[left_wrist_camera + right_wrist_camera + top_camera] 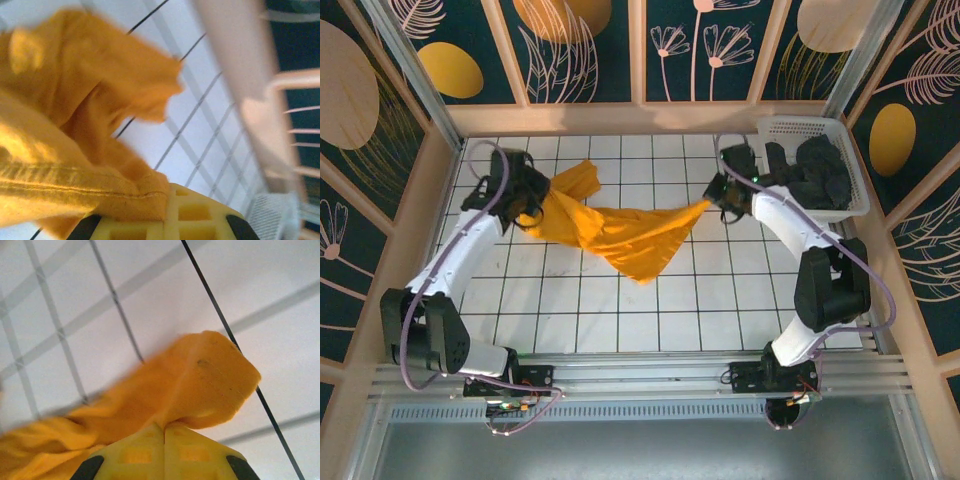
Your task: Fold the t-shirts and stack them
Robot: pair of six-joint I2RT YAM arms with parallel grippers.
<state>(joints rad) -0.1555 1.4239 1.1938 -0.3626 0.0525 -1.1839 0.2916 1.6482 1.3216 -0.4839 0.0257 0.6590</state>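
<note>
Mustard t-shirt (620,235) hangs stretched between the two arms, sagging in a loose swag over the middle of the white gridded table (620,320). Its bunched left end sits at the left gripper (530,207), whose jaws are closed on a stitched hem, seen up close in the left wrist view (167,212). Its right end tapers to a corner pinched between the closed jaws of the right gripper (713,200), with a small flap poking out past the fingertips. A white lattice basket (800,125) stands at the far right corner, well apart from the mustard cloth, holding a heap of dark t-shirts (820,170).
</note>
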